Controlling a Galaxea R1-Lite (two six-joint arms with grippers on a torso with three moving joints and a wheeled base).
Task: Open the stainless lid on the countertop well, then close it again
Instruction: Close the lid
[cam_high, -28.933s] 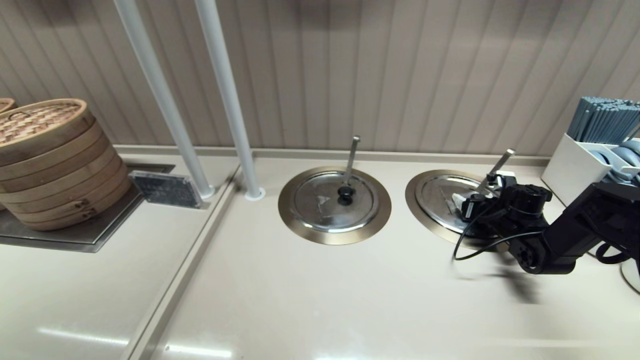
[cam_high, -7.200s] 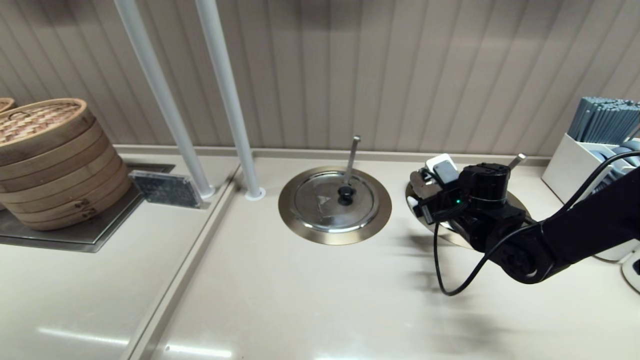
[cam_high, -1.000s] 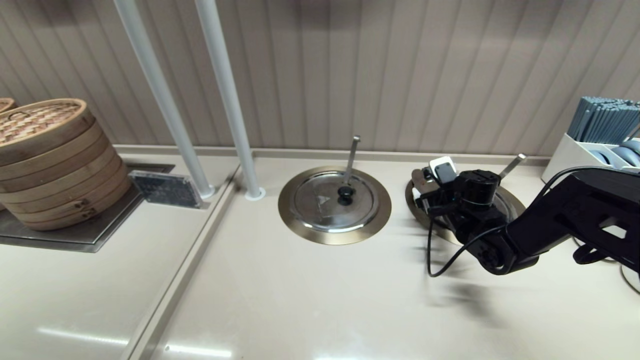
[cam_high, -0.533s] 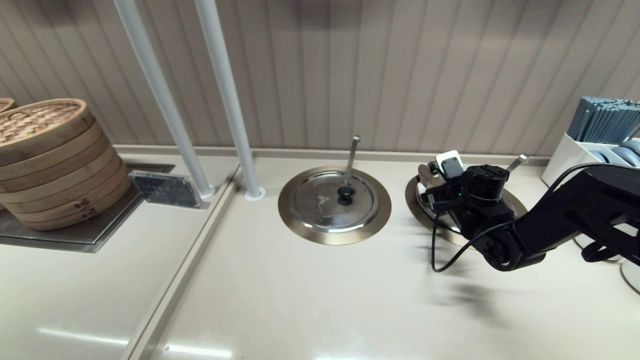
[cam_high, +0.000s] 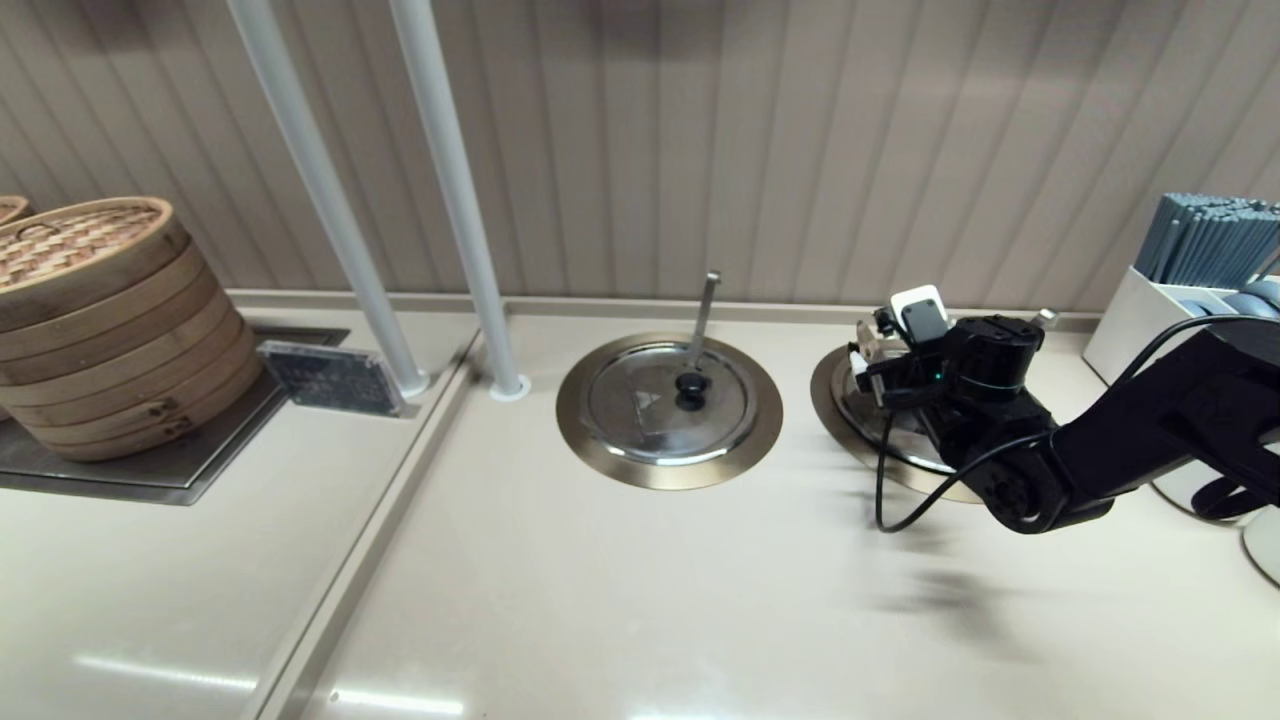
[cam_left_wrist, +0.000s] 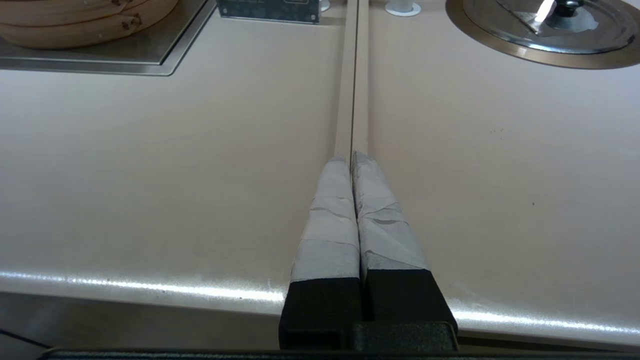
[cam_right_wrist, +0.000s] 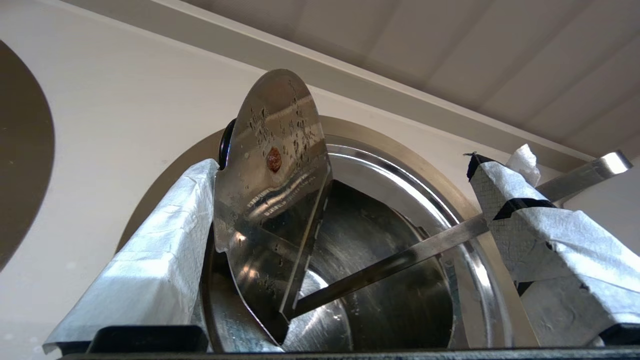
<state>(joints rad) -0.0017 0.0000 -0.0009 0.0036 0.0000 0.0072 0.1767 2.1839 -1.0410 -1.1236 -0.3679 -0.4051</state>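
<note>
The stainless lid (cam_right_wrist: 270, 200) stands almost on edge over the countertop well (cam_right_wrist: 400, 150), underside showing, with its black knob behind it against one taped finger (cam_right_wrist: 150, 260). My right gripper (cam_right_wrist: 345, 165) is open wide over the well; the other finger (cam_right_wrist: 540, 235) is far from the lid, by the long slanting ladle handle (cam_right_wrist: 400, 260). In the head view the right gripper (cam_high: 890, 335) hangs over the right-hand brass ring (cam_high: 830, 390), with the tilted lid (cam_high: 868, 345) at its left side. My left gripper (cam_left_wrist: 352, 156) is shut and empty, parked over the counter's front edge.
The twin lid (cam_high: 668, 400) lies flat in its ring, with a near-vertical ladle handle (cam_high: 705, 310). Bamboo steamers (cam_high: 100, 320) stand far left, two white poles (cam_high: 450, 200) at the back, and a white cutlery holder (cam_high: 1180, 320) far right. A groove (cam_left_wrist: 352, 75) runs along the counter.
My right gripper has moved right and back toward the wall over the well, taking the tilted lid with it. The left arm has not moved.
</note>
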